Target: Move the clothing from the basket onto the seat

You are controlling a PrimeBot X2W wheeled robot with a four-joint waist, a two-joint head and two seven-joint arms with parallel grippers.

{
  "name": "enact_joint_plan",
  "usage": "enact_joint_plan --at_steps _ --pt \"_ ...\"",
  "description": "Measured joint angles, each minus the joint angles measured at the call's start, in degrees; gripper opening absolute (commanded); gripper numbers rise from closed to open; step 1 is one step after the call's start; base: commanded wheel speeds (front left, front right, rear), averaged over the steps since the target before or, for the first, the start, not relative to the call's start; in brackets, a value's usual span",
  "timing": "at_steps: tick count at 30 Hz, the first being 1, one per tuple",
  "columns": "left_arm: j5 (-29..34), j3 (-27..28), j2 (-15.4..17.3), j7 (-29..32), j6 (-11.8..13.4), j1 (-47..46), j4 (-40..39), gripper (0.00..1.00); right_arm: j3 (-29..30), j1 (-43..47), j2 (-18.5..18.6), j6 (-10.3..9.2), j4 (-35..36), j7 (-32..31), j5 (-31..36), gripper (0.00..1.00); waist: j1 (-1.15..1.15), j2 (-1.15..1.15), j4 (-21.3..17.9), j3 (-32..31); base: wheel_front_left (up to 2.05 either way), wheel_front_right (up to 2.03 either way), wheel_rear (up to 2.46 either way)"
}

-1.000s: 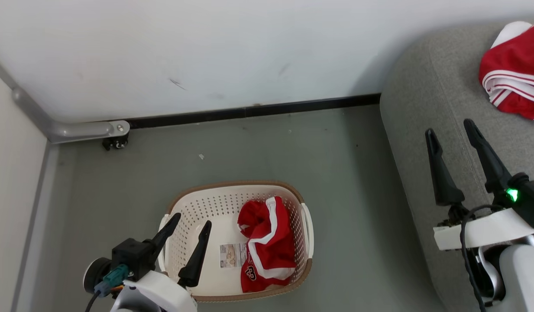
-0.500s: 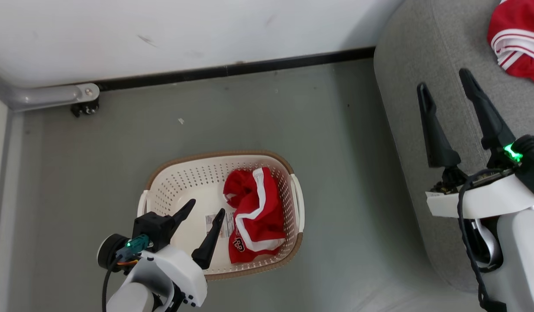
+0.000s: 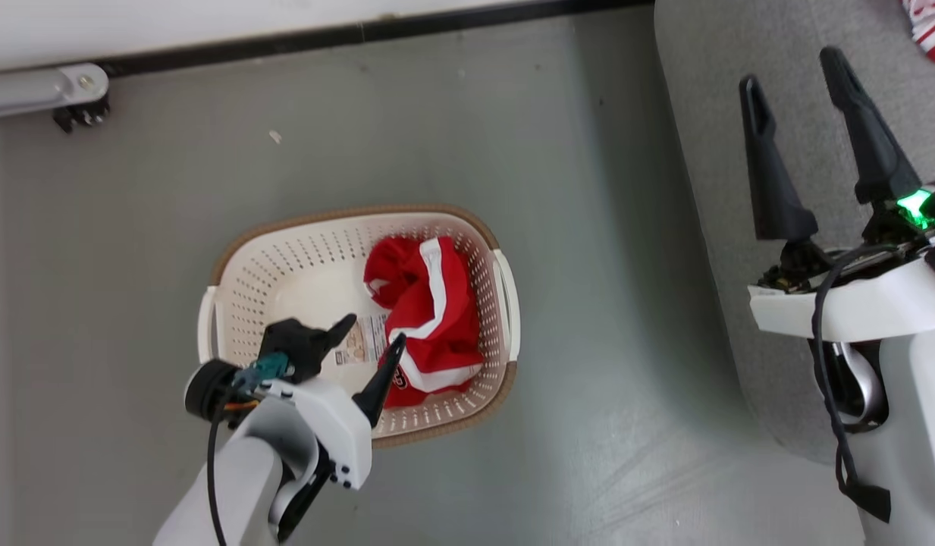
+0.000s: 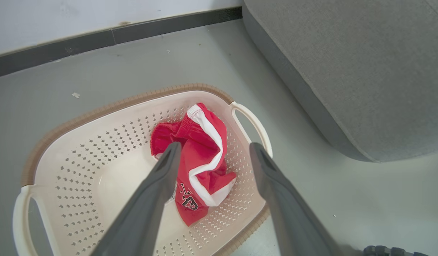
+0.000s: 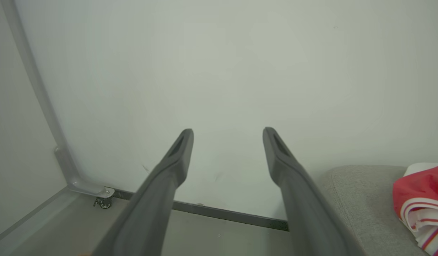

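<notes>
A: Nearest the viewer, what did the left gripper [image 3: 378, 329] show?

B: Fingers spread wide and empty, poised above the red garment [image 3: 429, 303], which lay crumpled in the right half of the basket [image 3: 270, 265], beside the label [image 3: 361, 345].

A: The hazard?

B: Probably a shallow pinch. Slack fabric could slip free on lifting, or a fingertip could catch a hole in the basket's side and drag the light basket along. A trailing hem might also snag the brown rim [image 3: 338, 215].

A: And farther off?

B: The right gripper [image 3: 792, 67], likewise open and empty, hung over the seat [image 3: 710, 189]. A second red garment [image 5: 421, 192] lay farther back on it.
</notes>
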State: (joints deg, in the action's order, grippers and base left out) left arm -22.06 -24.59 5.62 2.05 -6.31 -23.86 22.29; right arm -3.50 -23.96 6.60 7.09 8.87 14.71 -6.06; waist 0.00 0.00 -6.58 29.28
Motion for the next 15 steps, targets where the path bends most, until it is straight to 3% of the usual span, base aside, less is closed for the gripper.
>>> enact_joint_plan --at_steps 15 --pt "1.6 -4.2 -0.2 2.0 -0.5 -9.5 7.0 1.00 -0.9 -7.5 -0.5 0.00 2.2 0.0 -0.1 1.00 0.00 0.00 -2.0 8.8 0.00 0.00 0.00"
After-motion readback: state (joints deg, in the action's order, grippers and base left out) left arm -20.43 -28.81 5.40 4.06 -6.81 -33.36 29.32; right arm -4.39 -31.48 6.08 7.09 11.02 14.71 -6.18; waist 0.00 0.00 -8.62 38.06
